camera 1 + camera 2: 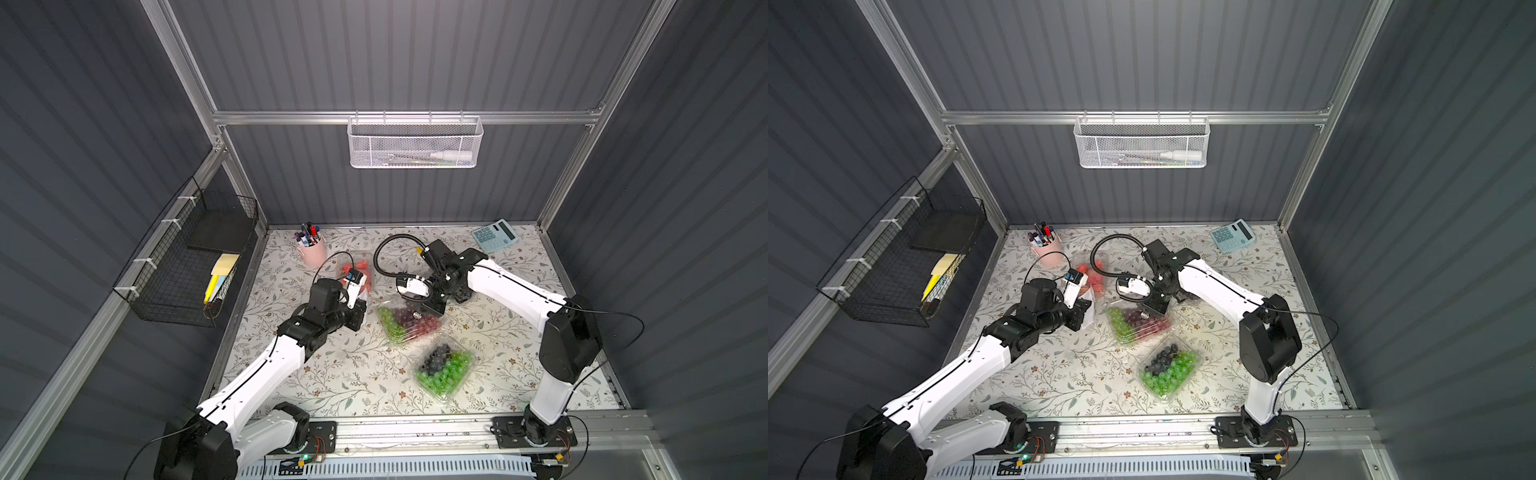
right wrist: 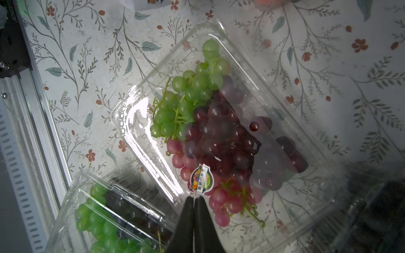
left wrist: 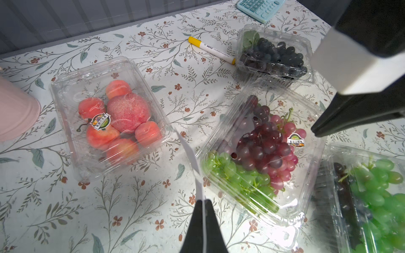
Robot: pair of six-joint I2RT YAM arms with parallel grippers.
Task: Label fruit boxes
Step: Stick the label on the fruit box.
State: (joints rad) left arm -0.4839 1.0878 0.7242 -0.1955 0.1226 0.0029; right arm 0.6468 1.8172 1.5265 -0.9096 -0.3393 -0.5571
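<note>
Fruit boxes lie closed on the floral worktop [image 1: 357,374]. The left end effector [image 3: 203,200] is clamped on a white sheet [image 3: 192,162], which the left wrist view shows edge-on, with the box of red fruit [image 3: 65,92] to one side and the box of red and green grapes [image 2: 135,122] to the other.

The right end effector [image 2: 194,198] is closed. Its tips sit at the edge of an oval sticker [image 2: 201,180] on the grape box lid; whether they pinch that edge is unclear. The box of red fruit carries a second sticker [image 3: 100,121].

Only the left wrist view clearly shows the blueberry box [image 3: 304,41] and a yellow-capped marker [image 3: 210,49] touching it. In both top views the right arm [image 1: 511,286] mostly covers them.

The box of green grapes with dark berries [image 1: 442,395] lies just beside the grape box, nearest the arm bases.
</note>
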